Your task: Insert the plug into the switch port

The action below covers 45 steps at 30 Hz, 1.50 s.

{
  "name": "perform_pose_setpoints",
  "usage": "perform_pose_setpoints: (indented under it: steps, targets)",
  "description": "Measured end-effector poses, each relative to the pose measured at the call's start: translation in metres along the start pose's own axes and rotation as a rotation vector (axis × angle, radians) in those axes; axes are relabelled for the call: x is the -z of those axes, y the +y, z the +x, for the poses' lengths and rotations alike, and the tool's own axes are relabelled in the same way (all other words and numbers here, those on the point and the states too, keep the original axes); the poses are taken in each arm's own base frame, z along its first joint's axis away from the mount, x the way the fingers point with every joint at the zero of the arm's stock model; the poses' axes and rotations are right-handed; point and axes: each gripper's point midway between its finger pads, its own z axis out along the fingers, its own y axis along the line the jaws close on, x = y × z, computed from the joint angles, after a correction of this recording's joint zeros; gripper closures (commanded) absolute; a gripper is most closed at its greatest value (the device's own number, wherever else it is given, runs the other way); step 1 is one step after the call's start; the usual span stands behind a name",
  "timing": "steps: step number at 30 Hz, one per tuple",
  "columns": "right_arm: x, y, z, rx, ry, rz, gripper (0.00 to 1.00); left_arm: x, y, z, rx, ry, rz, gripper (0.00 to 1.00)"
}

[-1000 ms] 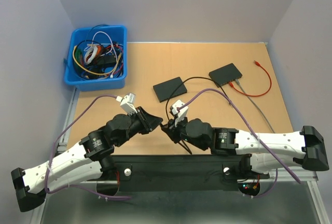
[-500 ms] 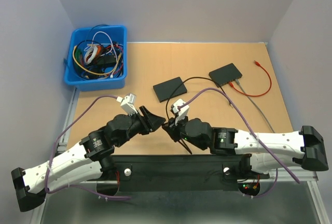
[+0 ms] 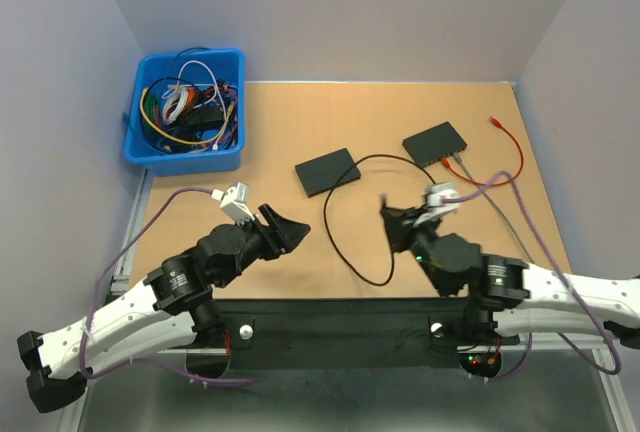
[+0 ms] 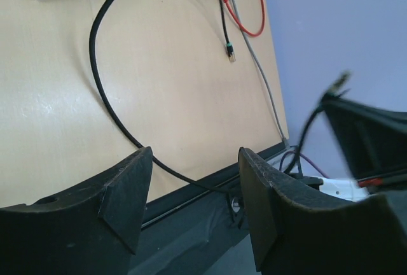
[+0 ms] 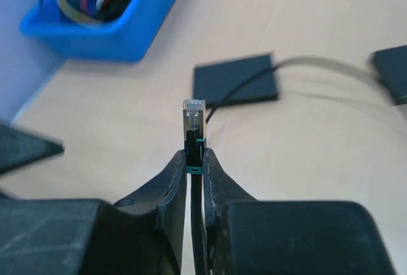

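Note:
My right gripper (image 5: 194, 157) is shut on the black cable's plug (image 5: 194, 117), whose clear tip sticks out past the fingertips toward a flat black switch (image 5: 236, 83). From above, the right gripper (image 3: 393, 220) hangs over the table's middle, right of the cable loop (image 3: 345, 242). That switch (image 3: 328, 170) lies beyond, to its left. My left gripper (image 3: 286, 232) stands open and empty, apart from the plug. In the left wrist view the left gripper (image 4: 195, 155) frames the black cable (image 4: 108, 106) and the table's near edge.
A second black switch (image 3: 435, 140) at the back right has a red cable (image 3: 505, 157) and a grey cable (image 3: 490, 197) plugged in. A blue bin (image 3: 185, 112) of tangled cables sits at the back left. Purple arm leads trail beside both arms.
The left gripper opened and drew back slightly to the left. The right gripper, still shut on the plug, swung right, away from the left gripper, pulling the cable into a wider loop.

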Motion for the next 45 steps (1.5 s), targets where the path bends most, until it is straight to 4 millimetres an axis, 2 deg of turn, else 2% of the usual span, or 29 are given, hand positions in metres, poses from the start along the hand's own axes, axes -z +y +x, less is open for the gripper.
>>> perform_pose_setpoints:
  steps: [2,3,6,10,13,14,16,18,20,22,23,24,25,26,27,29,30,32,35,37,38,42,45]
  targets:
    - [0.017,-0.032,-0.042,-0.059,-0.110,0.099,1.00,0.000,0.000,-0.001,0.001,-0.005,-0.002,0.33]
    - [0.023,-0.042,-0.055,-0.074,-0.140,0.126,1.00,0.000,0.000,-0.001,0.001,-0.006,-0.003,0.33]
    - [0.062,-0.097,-0.126,-0.217,-0.295,0.287,1.00,-0.003,0.000,0.000,0.001,-0.007,0.000,0.33]
    - [0.098,-0.133,-0.188,-0.290,-0.363,0.408,0.99,-0.011,0.007,0.008,-0.008,0.011,-0.022,0.33]
    - [0.111,-0.143,-0.222,-0.246,-0.368,0.492,1.00,-0.017,0.010,0.013,-0.015,0.024,-0.037,0.33]
    - [0.109,-0.140,-0.231,-0.206,-0.364,0.520,1.00,-0.019,0.011,0.014,-0.015,0.025,-0.038,0.33]
    - [0.097,-0.126,-0.246,-0.122,-0.355,0.540,0.99,-0.024,0.015,0.019,-0.020,0.032,-0.048,0.33]
    - [0.063,-0.089,-0.248,-0.004,-0.324,0.509,1.00,-0.029,0.020,0.025,-0.024,0.042,-0.058,0.34]
    - [0.021,-0.048,-0.226,0.133,-0.270,0.464,1.00,-0.034,0.027,0.032,-0.032,0.060,-0.076,0.35]
    - [-0.023,-0.012,-0.180,0.257,-0.195,0.407,1.00,-0.038,0.032,0.038,-0.040,0.080,-0.096,0.35]
    - [-0.051,0.007,-0.138,0.343,-0.126,0.341,1.00,-0.040,0.033,0.040,-0.043,0.086,-0.101,0.35]
    - [-0.071,0.016,-0.099,0.412,-0.056,0.293,0.99,-0.041,0.035,0.042,-0.045,0.092,-0.106,0.35]
    - [-0.089,0.021,-0.047,0.462,0.038,0.225,0.99,-0.041,0.036,0.042,-0.047,0.093,-0.109,0.35]
    - [-0.098,0.016,-0.005,0.481,0.126,0.175,1.00,-0.039,0.036,0.042,-0.047,0.093,-0.110,0.35]
    - [-0.101,0.011,0.017,0.478,0.176,0.149,1.00,-0.038,0.036,0.041,-0.047,0.090,-0.108,0.35]
    - [-0.106,-0.014,0.058,0.430,0.279,0.134,1.00,-0.032,0.034,0.036,-0.041,0.076,-0.094,0.35]
    - [-0.110,-0.022,0.068,0.383,0.307,0.127,1.00,-0.027,0.032,0.033,-0.036,0.064,-0.083,0.35]
    - [-0.117,-0.026,0.074,0.305,0.324,0.107,1.00,-0.021,0.031,0.026,-0.030,0.041,-0.071,0.35]
    - [-0.133,-0.012,0.081,0.196,0.323,0.033,1.00,-0.014,0.031,0.019,-0.025,0.013,-0.067,0.35]
    - [-0.144,-0.008,0.098,0.124,0.343,-0.015,1.00,-0.012,0.034,0.016,-0.027,-0.001,-0.075,0.35]
    - [-0.146,-0.012,0.111,0.109,0.368,-0.020,0.99,-0.011,0.034,0.014,-0.027,-0.007,-0.077,0.34]
    - [-0.139,-0.036,0.162,0.069,0.476,0.003,1.00,-0.016,0.046,0.013,-0.055,-0.016,-0.131,0.32]
    - [-0.127,-0.045,0.183,0.047,0.522,0.012,1.00,-0.027,0.062,0.011,-0.098,-0.009,-0.203,0.32]
